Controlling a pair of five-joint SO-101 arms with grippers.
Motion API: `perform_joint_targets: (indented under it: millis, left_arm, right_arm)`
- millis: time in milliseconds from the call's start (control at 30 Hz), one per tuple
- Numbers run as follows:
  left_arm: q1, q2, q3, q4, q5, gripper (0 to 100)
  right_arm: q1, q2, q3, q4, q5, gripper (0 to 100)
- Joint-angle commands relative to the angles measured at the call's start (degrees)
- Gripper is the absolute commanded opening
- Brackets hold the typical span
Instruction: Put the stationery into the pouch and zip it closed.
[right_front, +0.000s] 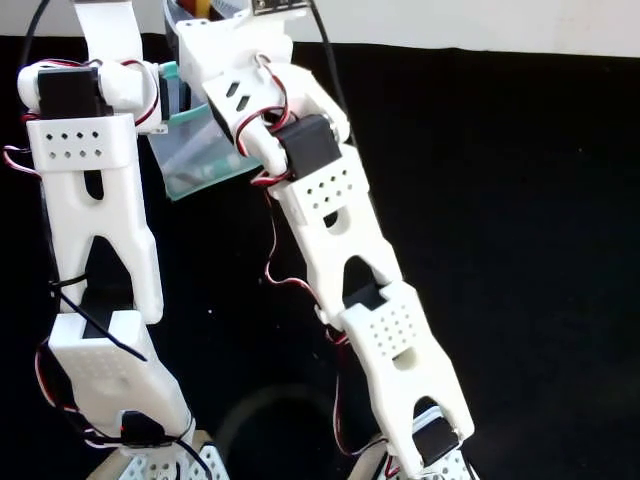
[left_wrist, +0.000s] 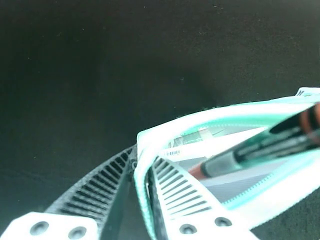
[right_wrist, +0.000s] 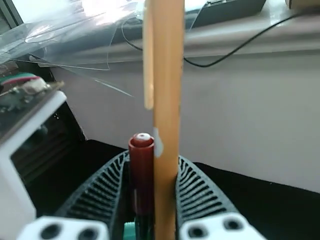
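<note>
Currently red pen (right_wrist: 141, 175), tan pen (right_wrist: 165, 120) inside right pincer (right_wrist: 152, 160)

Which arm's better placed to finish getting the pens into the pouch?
Right. The right gripper is shut on the red-capped pen and the tan pen. The left gripper is clamped on the pouch at its rim, holding the mouth open, so it isn't free.

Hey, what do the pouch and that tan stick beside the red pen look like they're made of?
The pouch is likely soft clear plastic, since its wall looks see-through and glossy, with a mint zipper edge that may be fabric. The tan stick could be matte wood or plastic; it is pale and without shine, so I can't tell which.
</note>
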Motion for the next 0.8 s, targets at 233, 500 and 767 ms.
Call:
perform_joint_targets:
  millis: [233,500,767]
  left_arm:
    - [-1.89,0.22,-0.04,-0.44,0.44,1]
    - [-1.98,0.22,-0.04,-0.44,0.44,1]
    - [-1.98,0.22,-0.04,-0.44,0.44,1]
  right_arm:
    - [0.13,5.93,-8.40,5.76,-2.02,0.7]
    - [-0.75,9.19,-8.40,6.81,-1.93,0.7]
    - [-3.03,11.21,-8.40,12.00,-1.76,1.1]
